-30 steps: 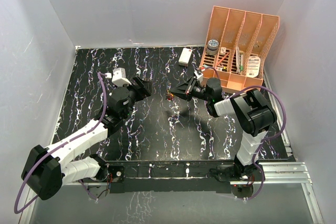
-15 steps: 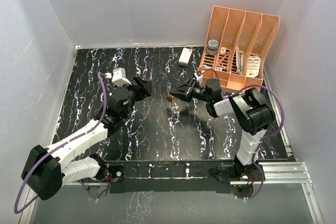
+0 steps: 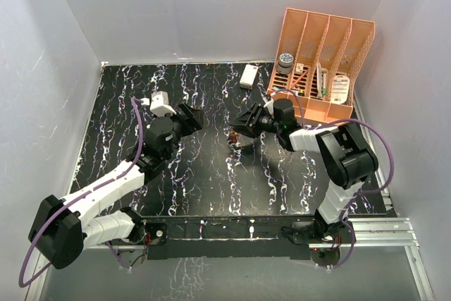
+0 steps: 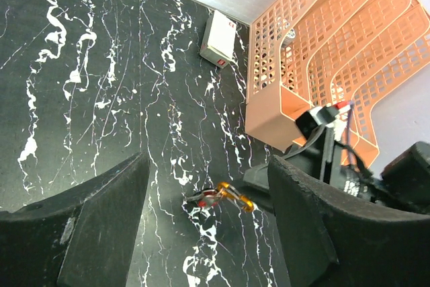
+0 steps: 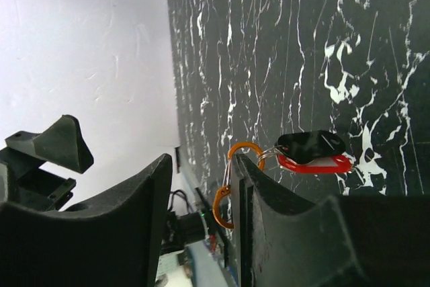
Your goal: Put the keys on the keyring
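1. Presently we see the left claw (image 4: 206, 161) wide open with nothing between its fingers (image 4: 101, 233). In the overhead view it (image 3: 192, 114) hangs over the black marbled table (image 3: 204, 174), left of centre, facing the other arm.
2. We see the right claw (image 5: 201, 166) only part-way open, with a clear gap between its two fingers (image 5: 289, 233). Overhead, it (image 3: 239, 126) reaches in from the right, its tip close to the key bundle.
3. The orange keyring (image 5: 244, 144) lies against the inner edge of one right finger. The opposite finger does not touch it. We cannot tell whether the ring is hooked on that finger or merely resting beside it.
4. The black-headed key (image 5: 310, 144) and the red-headed key (image 5: 316, 165) lie stacked, black above red in the wrist picture, just beyond the fingertip. Thin silvery wire links them to the orange ring. We cannot tell whether they rest on the table or hang just above it.
5. From the left wrist camera, the keys (image 4: 209, 198) and ring (image 4: 236, 197) sit near the table's middle, between the two claws and nearer the right one.
6. A white box (image 3: 248, 75) lies near the back wall, well apart from the keys. An orange slotted file rack (image 3: 320, 61) stands at the back right corner with small items in its slots.
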